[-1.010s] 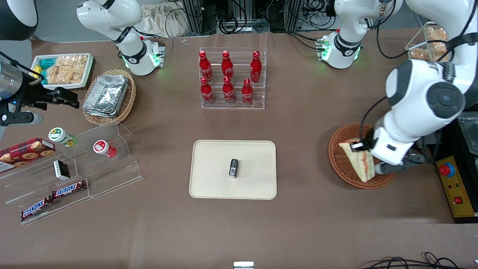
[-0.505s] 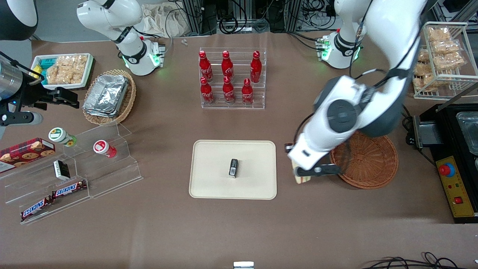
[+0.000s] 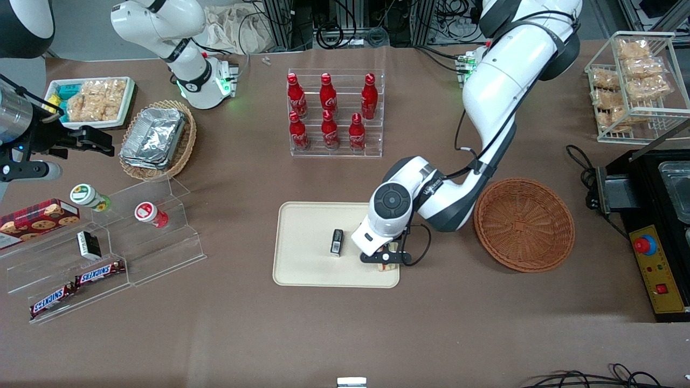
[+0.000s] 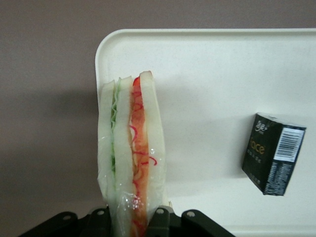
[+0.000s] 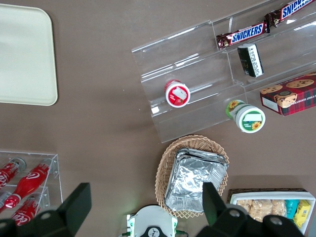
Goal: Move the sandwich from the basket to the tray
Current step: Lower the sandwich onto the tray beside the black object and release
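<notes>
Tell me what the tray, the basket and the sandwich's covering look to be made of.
Tray: smooth matte cream surface with a moulded rim, probably plastic. Basket: reddish-brown woven strands, seemingly wicker or rattan. Sandwich: soft white bread under a glossy, crinkled clear film, likely plastic wrap. The tool is shut on it, over the tray's corner.

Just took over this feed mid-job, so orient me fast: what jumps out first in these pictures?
The gripper hangs over the corner of the cream tray nearest the brown basket, jaws shut on the sandwich. The sandwich stands on edge, its red and green filling showing, and the basket is empty. A small black box lies in the middle of the tray, beside the gripper.
</notes>
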